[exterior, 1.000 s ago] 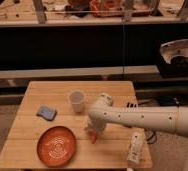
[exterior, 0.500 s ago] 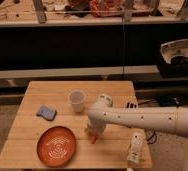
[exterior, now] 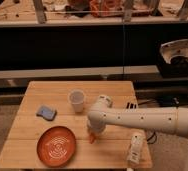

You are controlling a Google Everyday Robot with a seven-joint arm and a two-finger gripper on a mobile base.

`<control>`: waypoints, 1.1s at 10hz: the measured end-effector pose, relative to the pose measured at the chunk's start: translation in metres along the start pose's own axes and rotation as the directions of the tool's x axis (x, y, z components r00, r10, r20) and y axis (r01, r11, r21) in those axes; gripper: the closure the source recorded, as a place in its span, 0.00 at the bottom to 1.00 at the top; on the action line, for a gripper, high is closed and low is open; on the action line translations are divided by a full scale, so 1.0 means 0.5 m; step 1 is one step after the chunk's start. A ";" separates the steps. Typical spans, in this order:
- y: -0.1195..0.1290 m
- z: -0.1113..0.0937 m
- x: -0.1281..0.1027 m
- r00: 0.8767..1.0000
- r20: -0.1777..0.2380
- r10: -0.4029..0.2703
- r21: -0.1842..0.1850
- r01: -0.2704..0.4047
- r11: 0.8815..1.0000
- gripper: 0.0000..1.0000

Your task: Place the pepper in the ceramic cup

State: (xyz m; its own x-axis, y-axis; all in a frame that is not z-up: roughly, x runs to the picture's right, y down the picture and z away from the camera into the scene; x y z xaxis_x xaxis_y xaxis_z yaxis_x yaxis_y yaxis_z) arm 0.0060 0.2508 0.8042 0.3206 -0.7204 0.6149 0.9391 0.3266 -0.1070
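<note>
The pincer is still parked low, right over the pepper [exterior: 91, 137].

We see an orange bit of the pepper poking out under the pincer, down at the tabletop [exterior: 112, 92] just beside the orange plate [exterior: 56, 146]. It's apart from the ceramic cup [exterior: 77, 101], which stands upright further back. We honestly can't tell if the pincer is clenched or released. Either way, we reckon the lift, carry and drop are all left.
</note>
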 end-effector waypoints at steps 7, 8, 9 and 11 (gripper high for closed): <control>-0.028 -0.106 0.094 0.999 -0.033 0.032 0.038 -0.031 0.999 1.00; -0.039 -0.120 0.111 0.999 -0.036 0.031 0.044 -0.030 0.999 1.00; -0.047 -0.127 0.122 0.999 -0.036 0.030 0.046 -0.029 0.999 1.00; -0.054 -0.141 0.138 0.999 -0.037 0.034 0.055 -0.032 0.998 1.00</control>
State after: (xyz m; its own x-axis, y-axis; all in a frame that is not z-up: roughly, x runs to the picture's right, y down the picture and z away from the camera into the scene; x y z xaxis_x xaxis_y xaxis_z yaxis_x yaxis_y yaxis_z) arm 0.0114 0.1492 0.7945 0.3570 -0.7311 0.5814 0.9201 0.3825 -0.0840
